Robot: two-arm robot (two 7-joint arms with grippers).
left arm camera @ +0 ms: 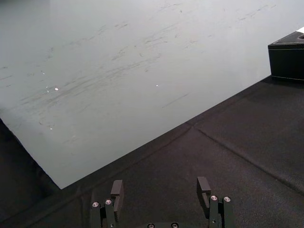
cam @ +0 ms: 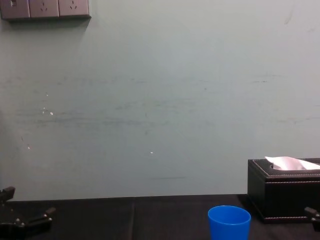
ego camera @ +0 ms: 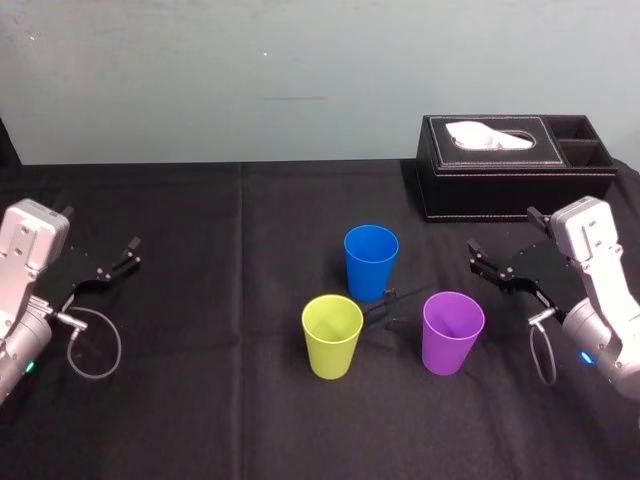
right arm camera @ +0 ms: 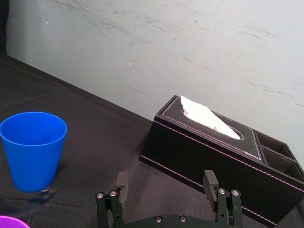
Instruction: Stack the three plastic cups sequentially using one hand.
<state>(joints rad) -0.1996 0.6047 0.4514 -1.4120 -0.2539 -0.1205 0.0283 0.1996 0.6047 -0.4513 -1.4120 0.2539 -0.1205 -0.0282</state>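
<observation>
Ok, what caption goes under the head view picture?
Blue cup, yellow-green cup and purple cup stand upright, apart on black cloth between the open left gripper and right gripper.

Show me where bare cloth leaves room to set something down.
Widest bare cloth: between left gripper and yellow-green cup. Also behind blue cup, left of tissue box. Crowded: among the cups, and between purple cup and right gripper.

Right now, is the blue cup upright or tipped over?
Upright: the blue cup stands on its narrow base, with its open rim facing up.
</observation>
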